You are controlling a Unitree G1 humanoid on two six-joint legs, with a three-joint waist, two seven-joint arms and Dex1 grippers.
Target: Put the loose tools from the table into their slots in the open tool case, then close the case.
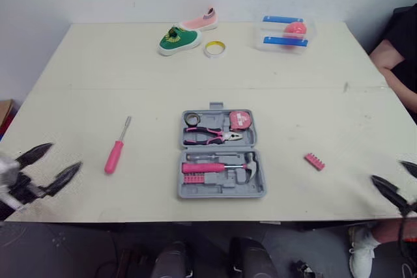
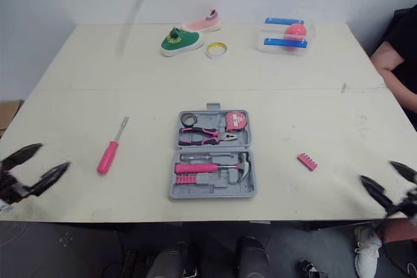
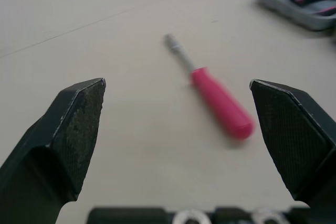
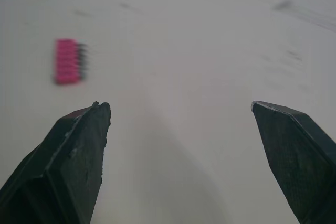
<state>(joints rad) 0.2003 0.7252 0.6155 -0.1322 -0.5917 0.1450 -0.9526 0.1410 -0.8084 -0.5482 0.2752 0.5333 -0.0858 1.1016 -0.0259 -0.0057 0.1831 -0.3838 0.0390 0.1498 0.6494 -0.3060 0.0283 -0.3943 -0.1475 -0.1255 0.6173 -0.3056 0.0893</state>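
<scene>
Left wrist view | left claw [image 3: 177, 83] spread | screwdriver [image 3: 220, 102] ahead, apart | right claw [image 4: 178, 106] spread

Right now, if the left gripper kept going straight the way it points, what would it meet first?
The left gripper would most likely meet the pink screwdriver, lying ahead between its open fingers. The tool case sits farther, off to one side; depth is unclear.
</scene>
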